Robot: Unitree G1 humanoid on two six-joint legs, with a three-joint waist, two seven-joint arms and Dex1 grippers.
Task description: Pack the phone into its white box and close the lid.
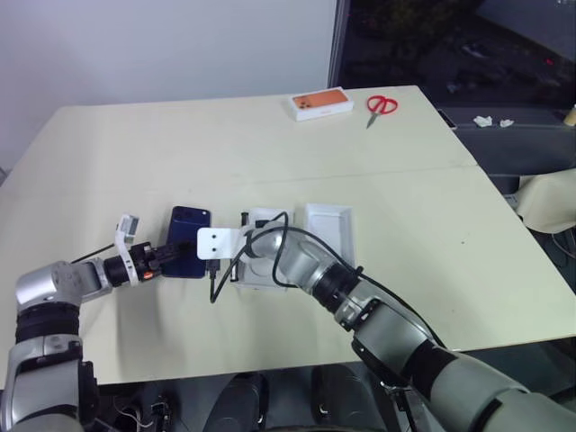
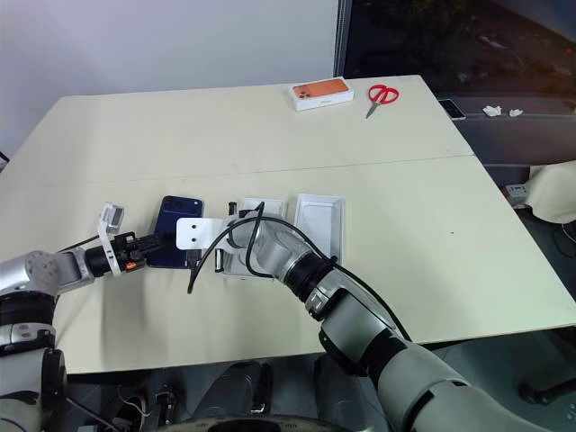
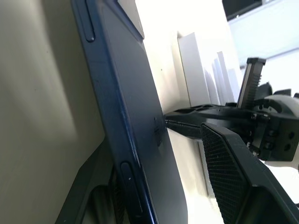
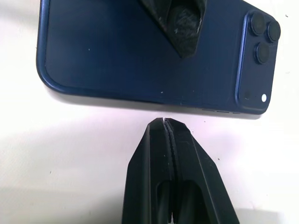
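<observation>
The dark blue phone lies back up on the table, camera cluster at its far end. My left gripper is open at the phone's long left edge. One finger is under the phone and the other finger stands over its back with a gap. My right gripper is shut and empty, its tip on the table just beside the phone's long right edge. The white box with its oval-recessed insert lies partly under my right arm. The lid rests inside up to the right of the box.
A small orange-topped box and red scissors lie at the far edge of the table. A black cable loops off my right wrist over the white box. The table's right edge borders a dark couch.
</observation>
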